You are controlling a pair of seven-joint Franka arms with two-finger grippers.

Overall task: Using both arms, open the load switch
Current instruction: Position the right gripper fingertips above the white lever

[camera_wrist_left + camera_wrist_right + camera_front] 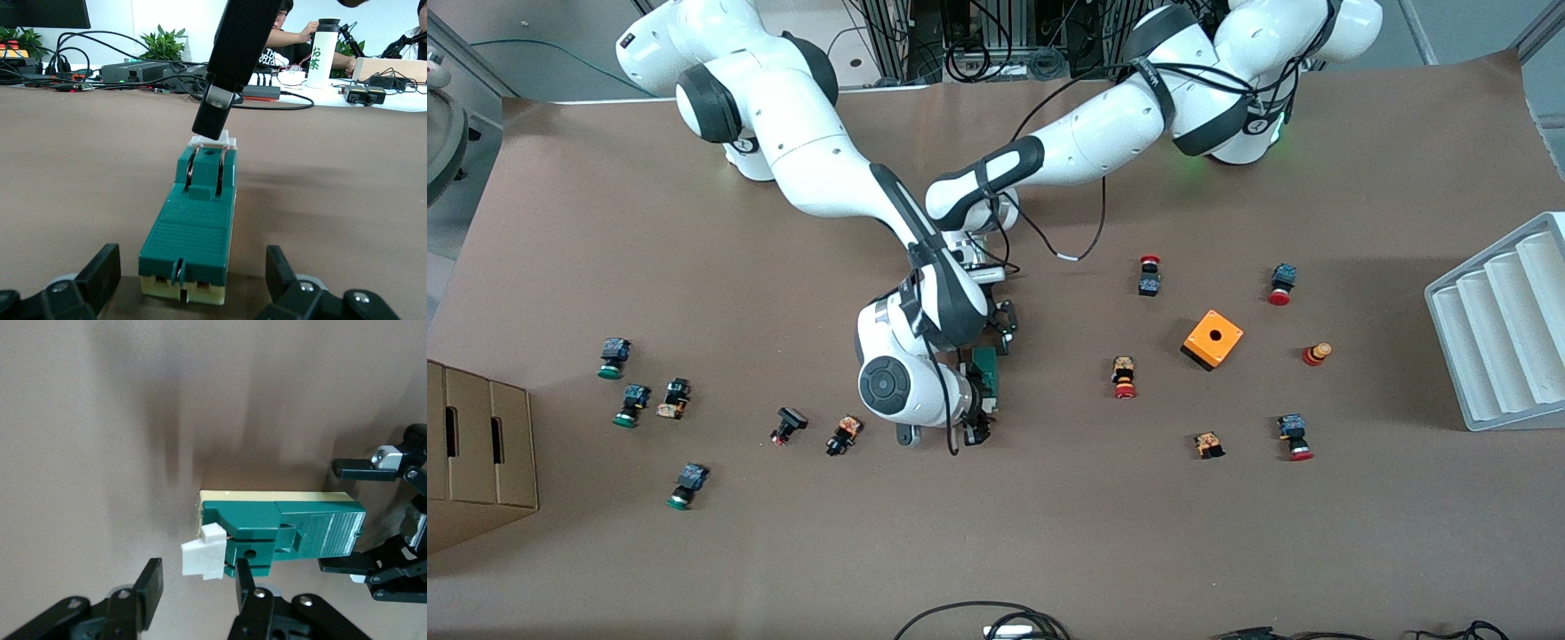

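Centre frame on the table (pixel 1049 533), the load switch (pixel 987 373) sits between both grippers. Left gripper (pixel 193 277) spreads its fingers wide around the base; right gripper (pixel 197 590) half-closes its fingers around the white handle (pixel 205 550). Best practice: clamp the base firmly before levering.

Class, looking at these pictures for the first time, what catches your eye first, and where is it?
Two white arms meet mid-table over the green load switch. The right gripper straddles its white end piece, fingers apart; the left gripper stands open at its other end. An orange box lies toward the left arm's end.

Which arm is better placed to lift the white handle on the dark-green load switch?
Right. The right gripper straddles the white handle; the left gripper is open around the dark-green load switch's other end, suited to bracing.
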